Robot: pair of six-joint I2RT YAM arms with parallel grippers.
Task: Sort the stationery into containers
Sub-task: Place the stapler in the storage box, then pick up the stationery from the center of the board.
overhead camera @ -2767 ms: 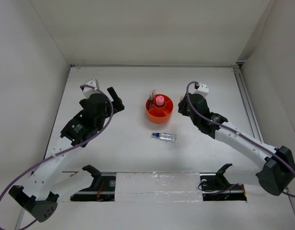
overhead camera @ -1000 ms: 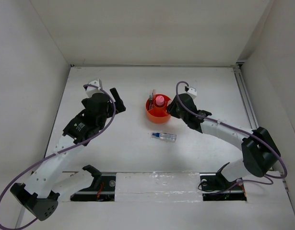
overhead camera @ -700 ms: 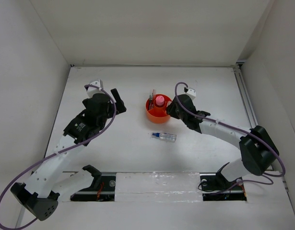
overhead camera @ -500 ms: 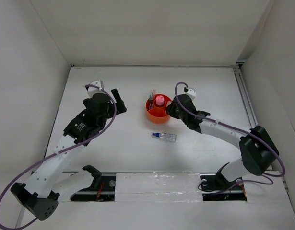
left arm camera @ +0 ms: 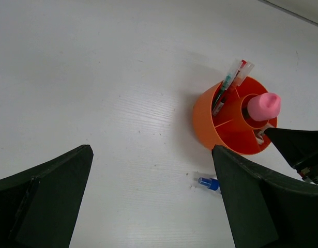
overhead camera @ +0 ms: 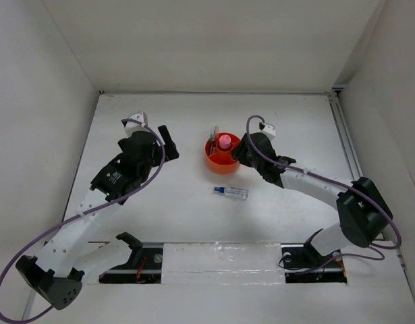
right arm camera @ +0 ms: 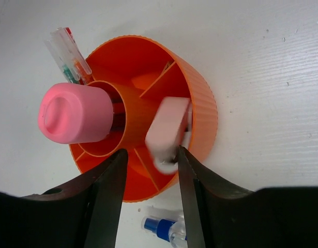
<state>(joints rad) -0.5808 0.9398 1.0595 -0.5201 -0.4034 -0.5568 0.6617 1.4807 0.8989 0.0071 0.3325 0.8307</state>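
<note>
tube point(overhead camera: 231, 193) near organizer point(left arm camera: 206, 126), pens point(left arm camera: 231, 82) inside

Robotics lab test cell. White table point(overhead camera: 194, 216) boxed in by plain white panels point(overhead camera: 38, 101) on three sides. Left arm point(overhead camera: 116, 177) and right arm point(overhead camera: 315, 185) bolted at near edge. Purple cables point(overhead camera: 28, 246) trailing loose. Metal rail point(overhead camera: 345, 142) along table's right side.

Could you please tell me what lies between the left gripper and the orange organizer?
Nothing: in the top view only bare table separates the left gripper from the organizer, and the left wrist view shows the same bare stretch.
</note>
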